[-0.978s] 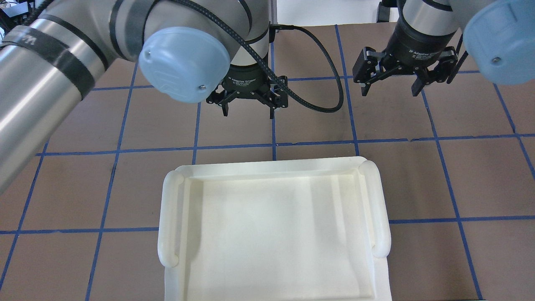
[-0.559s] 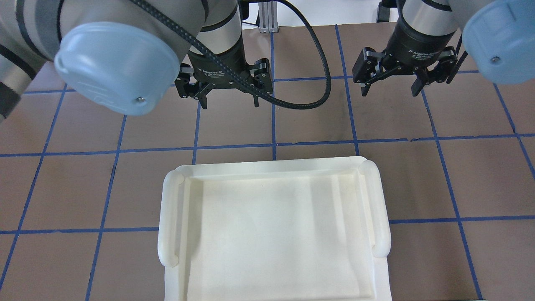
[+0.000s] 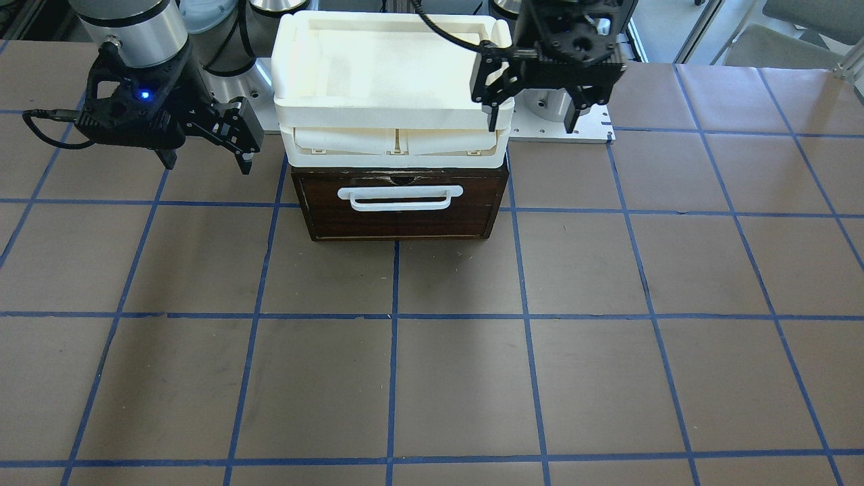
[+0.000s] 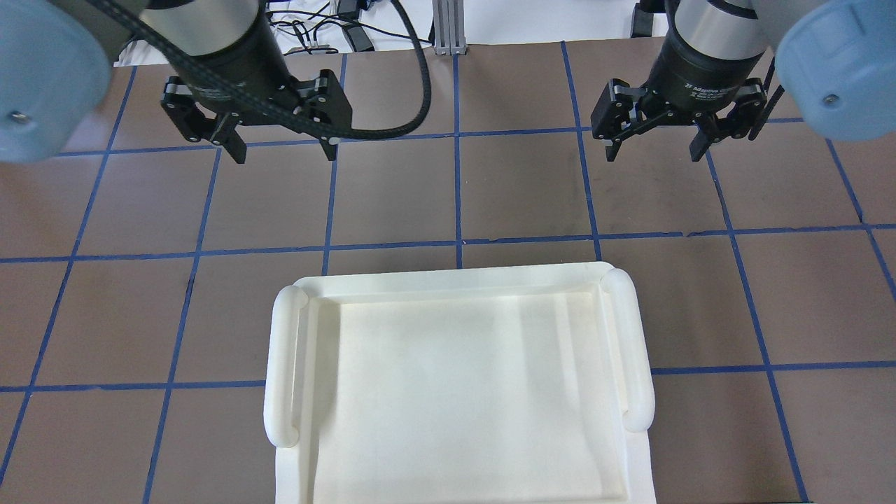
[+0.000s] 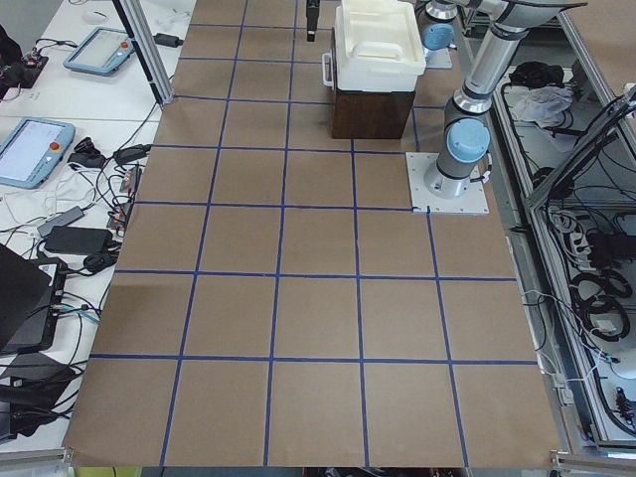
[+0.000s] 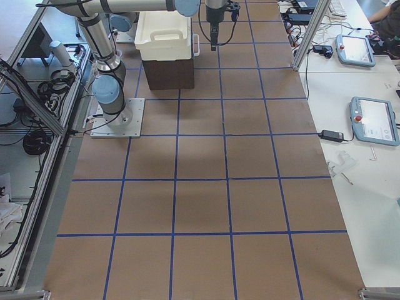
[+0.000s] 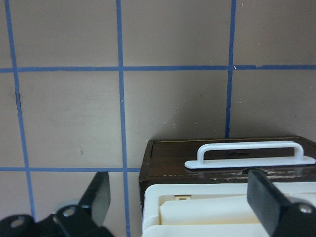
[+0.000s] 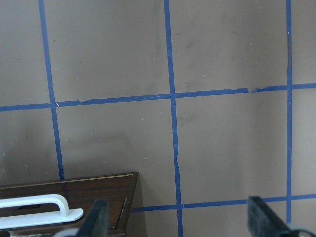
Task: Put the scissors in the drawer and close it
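The drawer (image 3: 398, 219) has a dark brown front and a white bar handle (image 3: 399, 197), and it is pushed in flush under the cream-white tray unit (image 3: 391, 111). The scissors show in no view. My left gripper (image 4: 283, 154) is open and empty above the table, off the drawer's left front corner; it also shows in the front view (image 3: 531, 125). Its wrist view shows the drawer front (image 7: 168, 160) and the handle (image 7: 249, 153). My right gripper (image 4: 654, 155) is open and empty, off the drawer's right side (image 3: 206, 164). Its wrist view shows the drawer's corner (image 8: 94, 190).
The cream-white tray unit (image 4: 455, 276) sits on top of the drawer box and hides it from overhead. The table is brown paper with a blue tape grid (image 3: 395, 316). Tablets and cables lie on side benches (image 5: 40, 149).
My left arm has swung to the left in the overhead view, carrying its open gripper from near the centre line to the left. The right gripper has not moved.
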